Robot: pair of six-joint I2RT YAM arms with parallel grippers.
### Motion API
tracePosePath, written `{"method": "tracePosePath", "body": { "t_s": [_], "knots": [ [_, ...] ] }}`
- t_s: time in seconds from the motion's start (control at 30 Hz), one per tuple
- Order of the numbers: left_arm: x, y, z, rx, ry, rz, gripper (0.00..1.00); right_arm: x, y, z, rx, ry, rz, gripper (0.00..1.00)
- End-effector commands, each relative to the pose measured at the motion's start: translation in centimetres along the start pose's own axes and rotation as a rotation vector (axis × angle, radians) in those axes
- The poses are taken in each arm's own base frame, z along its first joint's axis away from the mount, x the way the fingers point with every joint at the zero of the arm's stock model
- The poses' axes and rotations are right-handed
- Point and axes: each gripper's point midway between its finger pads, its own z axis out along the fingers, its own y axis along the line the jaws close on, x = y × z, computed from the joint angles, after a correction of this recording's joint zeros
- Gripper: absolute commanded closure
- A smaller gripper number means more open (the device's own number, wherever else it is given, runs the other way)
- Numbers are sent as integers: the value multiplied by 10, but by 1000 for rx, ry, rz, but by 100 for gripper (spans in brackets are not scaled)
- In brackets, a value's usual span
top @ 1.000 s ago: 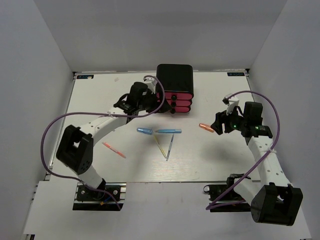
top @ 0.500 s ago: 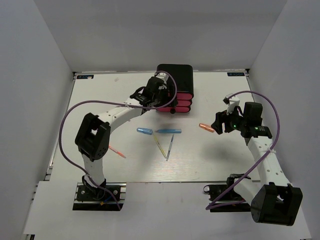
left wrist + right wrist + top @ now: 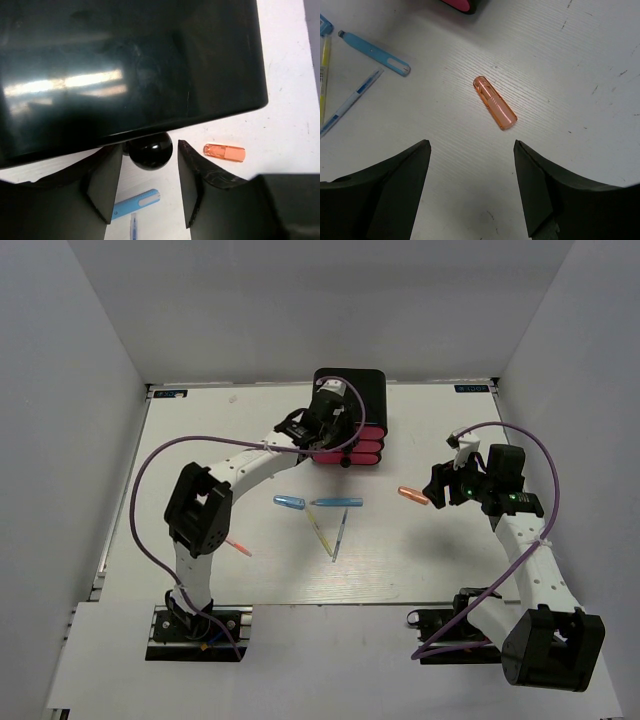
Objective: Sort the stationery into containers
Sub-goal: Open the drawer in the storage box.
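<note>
We hold our left gripper [image 3: 150,146] open, its fingers either side of a black knob [image 3: 148,152] on the cabinet [image 3: 350,390] at the middle of the far edge. Our right gripper [image 3: 471,144] gapes wide over the stubby orange marker [image 3: 495,102], which lies toward the right edge.

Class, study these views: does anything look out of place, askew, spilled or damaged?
Nothing is damaged or spilled. Loose on the table, the yellow stick and blue-grey stick converge in a V, and the stubby orange marker lies apart.
</note>
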Motion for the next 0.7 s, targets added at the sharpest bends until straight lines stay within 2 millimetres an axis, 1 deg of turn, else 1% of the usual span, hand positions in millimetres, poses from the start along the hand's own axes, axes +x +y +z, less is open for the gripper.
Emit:
{"method": "tracePosePath", "body": {
  "t_s": [0.0,0.07,0.1,0.13,0.17,0.2,0.23,0.27,0.3,0.33,0.37,0.4,0.43,0.47,0.53,0.57,0.6,0.63,0.67],
  "knots": [
    [-10,-9,-4,-30,-28,-7,42,-2,-1,0,9,-17,1,27],
    [-11,-8,-3,-38,-34,-17,51,-1,-1,0,11,-14,3,27],
    [-8,-13,-4,-31,-30,-12,54,-2,-1,-1,11,-19,-4,27],
    [-8,-13,-4,-31,-30,-12,59,-2,-1,-1,8,-18,-8,27],
    [-8,-13,-4,-31,-30,-12,67,1,0,0,8,-13,-8,27],
    [-8,-19,-8,-18,-33,-7,70,0,0,-1,4,-14,-16,27],
    [-3,-16,-7,-25,-22,-5,74,5,2,-1,-1,-3,-16,27],
    [3,-11,-10,-33,-11,-3,75,5,3,-2,-9,-7,-39,27],
    [11,-14,-14,-21,7,3,75,5,5,-2,-18,-6,-46,27],
    [5,-17,-24,-6,-15,0,76,9,7,-1,-28,1,-51,27],
    [19,-17,-27,2,7,9,76,13,7,0,-32,7,-58,27],
    [23,-13,-31,-1,12,10,77,15,7,0,-35,11,-72,27],
    [26,-17,-36,11,10,14,77,17,9,0,-43,12,-76,27],
    [29,-14,-44,12,8,14,77,20,10,1,-49,16,-86,27],
    [36,-13,-51,15,18,20,78,26,11,3,-62,24,-110,27],
    [42,-9,-52,10,24,12,79,27,11,5,-68,25,-118,25],
    [41,-9,-58,15,18,11,79,29,10,6,-72,24,-158,25],
    [45,-6,-58,11,23,3,77,35,12,9,-94,32,-169,23],
    [44,-7,-58,16,16,1,72,38,13,11,-105,36,-185,20]
  ]
}}
